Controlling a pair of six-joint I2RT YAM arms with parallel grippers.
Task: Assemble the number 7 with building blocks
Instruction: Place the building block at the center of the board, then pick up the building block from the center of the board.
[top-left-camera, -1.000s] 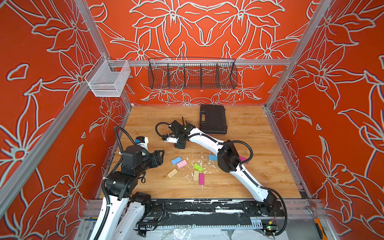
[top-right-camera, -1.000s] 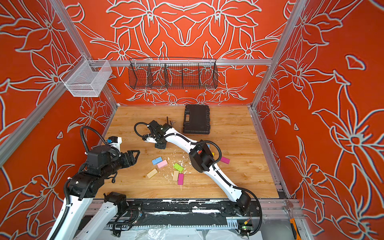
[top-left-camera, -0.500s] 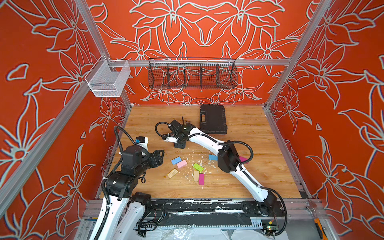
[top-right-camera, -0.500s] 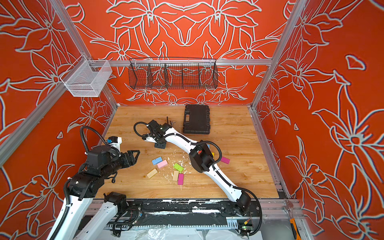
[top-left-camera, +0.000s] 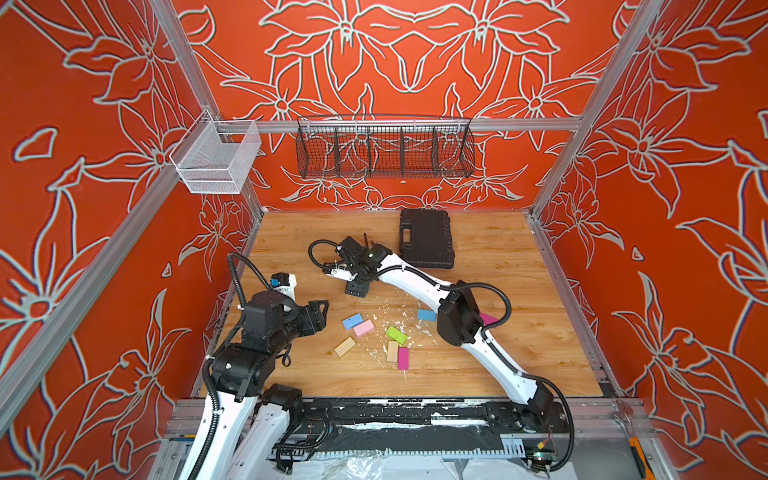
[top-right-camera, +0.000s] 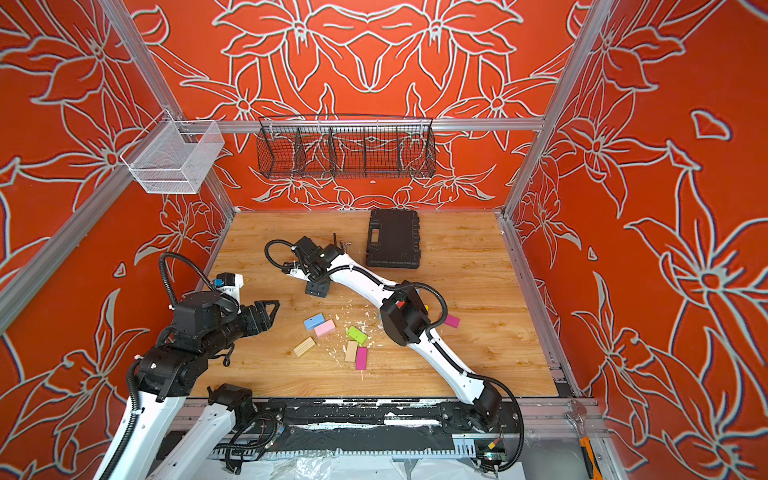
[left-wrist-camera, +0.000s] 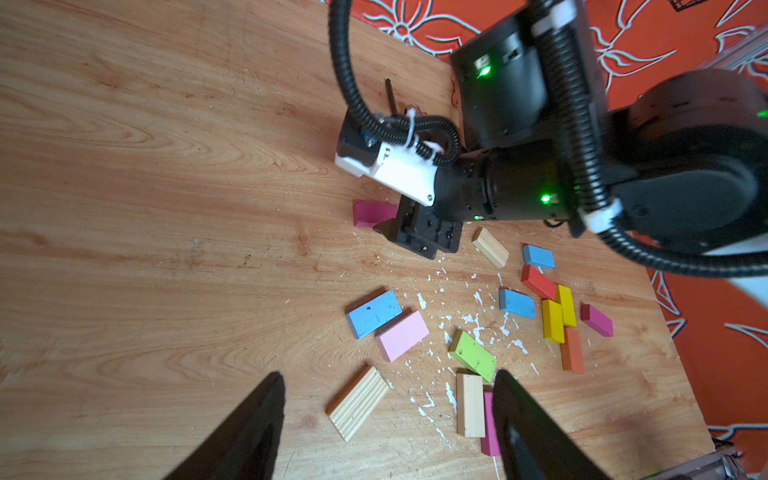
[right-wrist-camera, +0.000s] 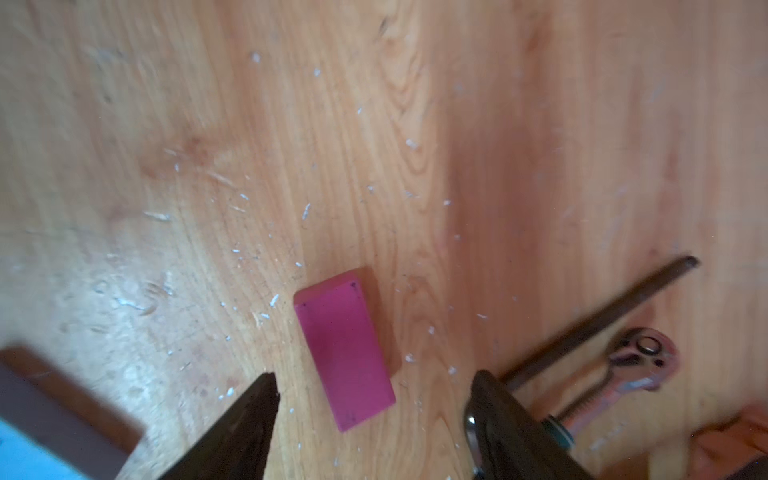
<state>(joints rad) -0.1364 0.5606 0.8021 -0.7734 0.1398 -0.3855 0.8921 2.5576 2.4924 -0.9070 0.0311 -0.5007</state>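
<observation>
Behind the loose blocks (top-left-camera: 363, 328) on the desk (top-left-camera: 498, 249): my right end effector (right-wrist-camera: 374, 376), jaws just spread, empty. The magenta block (right-wrist-camera: 345, 353) lies released, flat between them. Assembly, I judge, barely begun. Left end effector (left-wrist-camera: 388, 374): agape, empty.

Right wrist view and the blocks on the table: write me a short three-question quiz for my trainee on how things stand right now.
1. True or false: the right end effector is clamped on the magenta block.
2. Which block lies right against the blue block nearest the left end effector? A pink, B orange, C green.
3. What does the left end effector hold?
Key: 1 false: its jaws stand apart and the block lies flat on the table. 2 A, the pink block. 3 nothing; it is open.
</observation>
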